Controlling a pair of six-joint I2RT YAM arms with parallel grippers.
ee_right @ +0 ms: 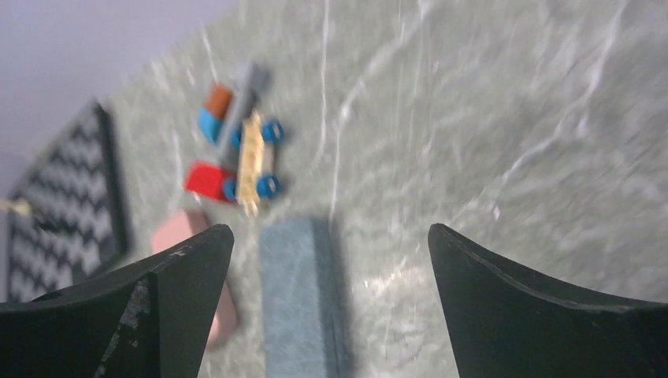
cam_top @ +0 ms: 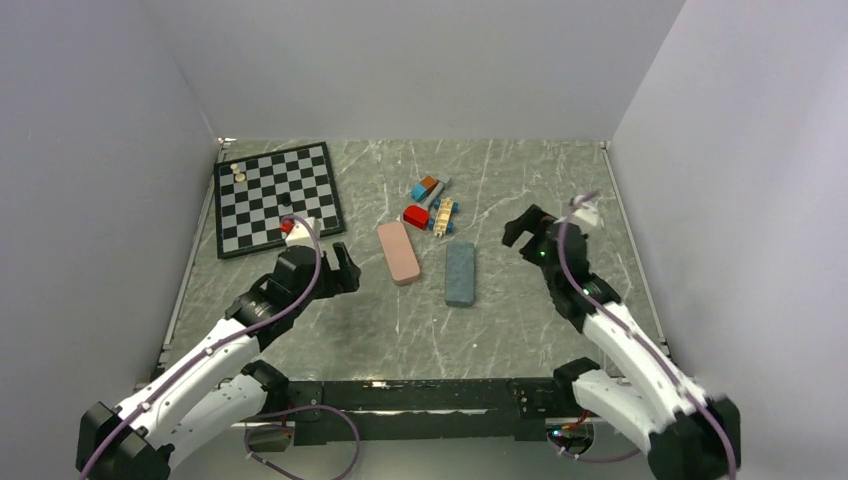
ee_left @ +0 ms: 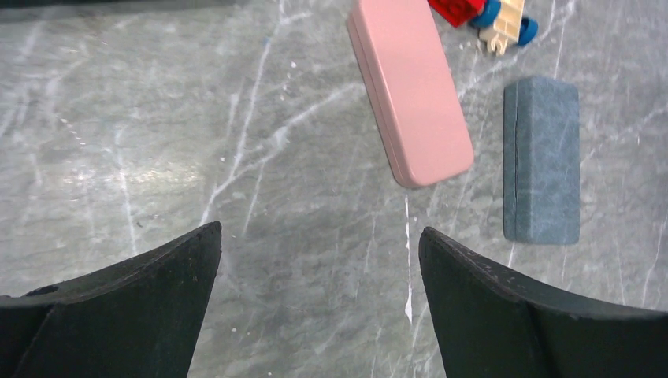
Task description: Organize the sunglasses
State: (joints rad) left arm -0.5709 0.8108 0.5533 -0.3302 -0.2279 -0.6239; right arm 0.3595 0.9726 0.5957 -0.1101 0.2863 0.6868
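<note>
Left pincer (ee_left: 319, 236): held apart, nothing between the fingers.
Right pincer (ee_right: 331, 236): also apart, empty.
Sunglasses: not seen anywhere, probably inside the closed pink case (cam_top: 398, 252) and slate-blue case (cam_top: 460, 273), laid side by side on the tabletop (cam_top: 520, 320).
Progress: judged nearly finished; little seems left.

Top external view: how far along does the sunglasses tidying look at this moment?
Done, apparently: the pink oblong case and slate-blue oblong case lie shut side by side, and no sunglasses lie loose. In hand: nothing; the left end effector and right end effector are open and empty. Left: nothing visible.
</note>
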